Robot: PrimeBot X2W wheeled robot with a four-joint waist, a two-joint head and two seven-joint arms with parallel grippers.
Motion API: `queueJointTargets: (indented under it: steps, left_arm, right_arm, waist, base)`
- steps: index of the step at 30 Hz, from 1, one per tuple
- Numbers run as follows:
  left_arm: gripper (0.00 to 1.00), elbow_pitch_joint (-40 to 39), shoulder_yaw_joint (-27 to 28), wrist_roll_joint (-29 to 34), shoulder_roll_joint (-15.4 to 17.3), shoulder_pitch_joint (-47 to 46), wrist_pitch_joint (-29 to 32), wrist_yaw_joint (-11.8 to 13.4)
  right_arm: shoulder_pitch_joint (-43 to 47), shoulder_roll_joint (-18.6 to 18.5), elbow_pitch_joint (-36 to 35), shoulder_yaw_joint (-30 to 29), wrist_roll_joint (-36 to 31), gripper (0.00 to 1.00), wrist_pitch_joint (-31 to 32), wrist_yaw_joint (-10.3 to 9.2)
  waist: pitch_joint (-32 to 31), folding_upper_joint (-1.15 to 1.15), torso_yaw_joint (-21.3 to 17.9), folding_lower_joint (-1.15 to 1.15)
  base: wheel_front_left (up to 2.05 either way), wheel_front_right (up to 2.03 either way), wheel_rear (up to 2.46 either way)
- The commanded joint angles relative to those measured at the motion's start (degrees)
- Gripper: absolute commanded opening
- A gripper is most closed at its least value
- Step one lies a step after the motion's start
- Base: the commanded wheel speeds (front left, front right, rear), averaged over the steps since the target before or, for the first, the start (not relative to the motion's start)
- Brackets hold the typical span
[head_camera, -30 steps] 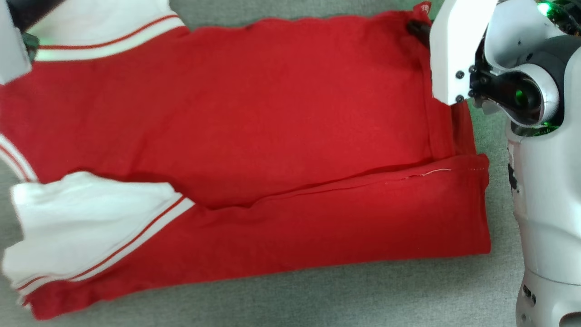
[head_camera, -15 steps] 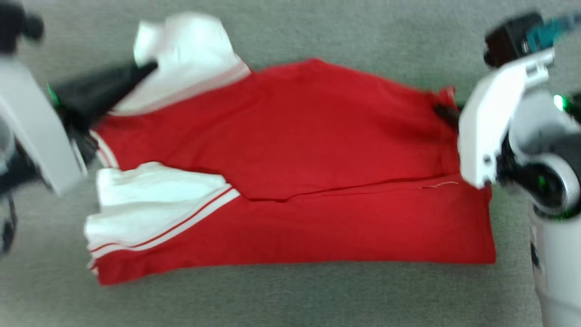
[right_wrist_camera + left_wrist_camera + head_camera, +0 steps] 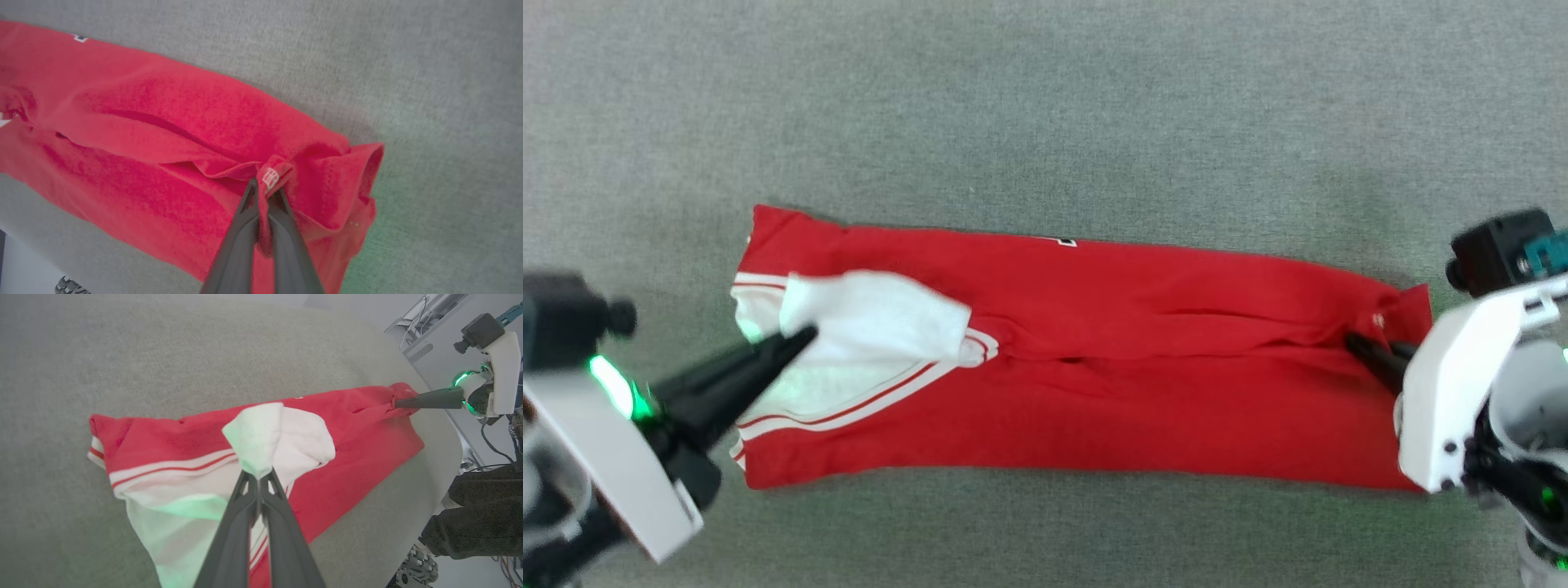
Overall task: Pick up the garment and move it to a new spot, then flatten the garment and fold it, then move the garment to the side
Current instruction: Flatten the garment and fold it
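Shirt (image 3: 1094,392) lay folded in a long band across the grey table (image 3: 1045,122), judged soft, light and limp, with left gripper (image 3: 806,332) clamping the white sleeve (image 3: 882,314) at left and right gripper (image 3: 1350,339) clamping the hem (image 3: 1417,302) at right, edges being the soundest holds.

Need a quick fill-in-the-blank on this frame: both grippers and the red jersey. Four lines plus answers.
1. The left gripper pinches a ____ sleeve of the jersey.
2. The fabric pinched by the right gripper is ____ in colour.
3. The jersey lies on a ____ surface.
4. The jaws of both grippers are ____.

Missing words: white; red; grey; shut
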Motion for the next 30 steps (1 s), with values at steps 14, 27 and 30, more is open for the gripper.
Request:
queueJointTargets:
  steps: [14,27,30]
  left_arm:
    - [0.00,8.6,0.2,0.6,-7.8,11.3,-5.3,0.1]
    - [1.00,10.8,14.6,1.2,-11.2,19.5,-5.3,0.1]
    - [1.00,12.0,18.1,1.8,-12.2,22.1,-5.3,0.1]
  right_arm:
    - [5.7,1.5,2.1,-1.4,-2.0,0.00,-5.1,0.02]
    - [5.8,0.6,-0.6,-2.1,0.9,1.00,-9.0,0.02]
    - [6.3,0.1,-1.0,-3.8,1.2,1.00,-8.1,0.02]
  waist:
    - [2.4,0.00,1.1,0.00]
    - [-1.0,0.00,2.1,0.00]
    - [-1.8,0.00,2.6,0.00]
  base:
    - [0.00,0.00,0.00]
    - [0.00,0.00,0.00]
    - [0.00,0.00,0.00]
